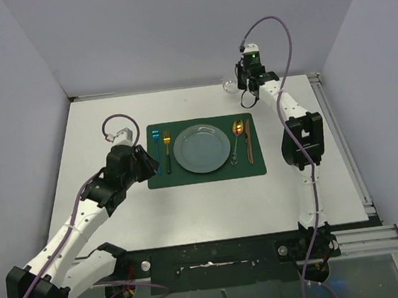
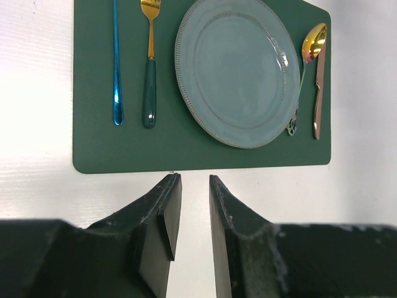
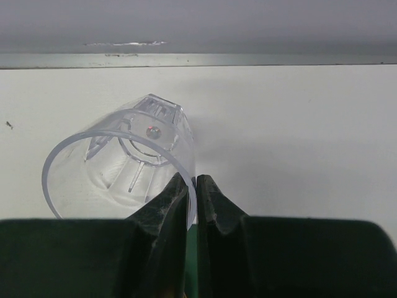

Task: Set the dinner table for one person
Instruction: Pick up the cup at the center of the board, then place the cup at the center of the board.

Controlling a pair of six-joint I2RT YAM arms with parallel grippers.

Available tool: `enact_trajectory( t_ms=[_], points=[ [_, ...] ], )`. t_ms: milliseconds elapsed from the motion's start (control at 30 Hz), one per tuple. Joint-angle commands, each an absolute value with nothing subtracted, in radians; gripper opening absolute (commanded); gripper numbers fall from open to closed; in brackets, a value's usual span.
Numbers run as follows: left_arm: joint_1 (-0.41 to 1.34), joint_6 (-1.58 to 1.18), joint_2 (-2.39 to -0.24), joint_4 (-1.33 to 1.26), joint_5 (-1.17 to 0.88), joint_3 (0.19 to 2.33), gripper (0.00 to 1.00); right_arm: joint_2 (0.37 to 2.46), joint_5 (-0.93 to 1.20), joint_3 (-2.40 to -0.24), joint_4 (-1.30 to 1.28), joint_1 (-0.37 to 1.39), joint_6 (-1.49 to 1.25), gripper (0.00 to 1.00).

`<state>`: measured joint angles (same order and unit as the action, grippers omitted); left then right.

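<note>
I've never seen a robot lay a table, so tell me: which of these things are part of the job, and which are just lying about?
Part of the job: dinner table, green placemat, plate, fork, blue utensil, gold spoon, knife, clear cup in the right arm's jaws.
Lying about: nothing loose; only the arms' purple cables.

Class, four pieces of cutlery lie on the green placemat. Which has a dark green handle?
The gold-tined fork, second from left, between the all-blue utensil and the plate.
</note>
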<state>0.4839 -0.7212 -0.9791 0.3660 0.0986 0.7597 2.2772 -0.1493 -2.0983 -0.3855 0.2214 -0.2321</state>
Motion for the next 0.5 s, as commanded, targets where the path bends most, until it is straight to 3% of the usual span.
enact_trajectory(
  t_ms=[0,467],
  points=[
    [0.485,-0.701,-0.971,0.348,0.118,0.819,0.24,2.313,-0.114,-2.173,-0.381,0.200,-0.252,0.00],
    [0.484,-0.706,-1.000,0.324,0.106,0.793,0.25,2.361,-0.042,-2.255,-0.470,0.155,-0.259,0.00]
  ],
)
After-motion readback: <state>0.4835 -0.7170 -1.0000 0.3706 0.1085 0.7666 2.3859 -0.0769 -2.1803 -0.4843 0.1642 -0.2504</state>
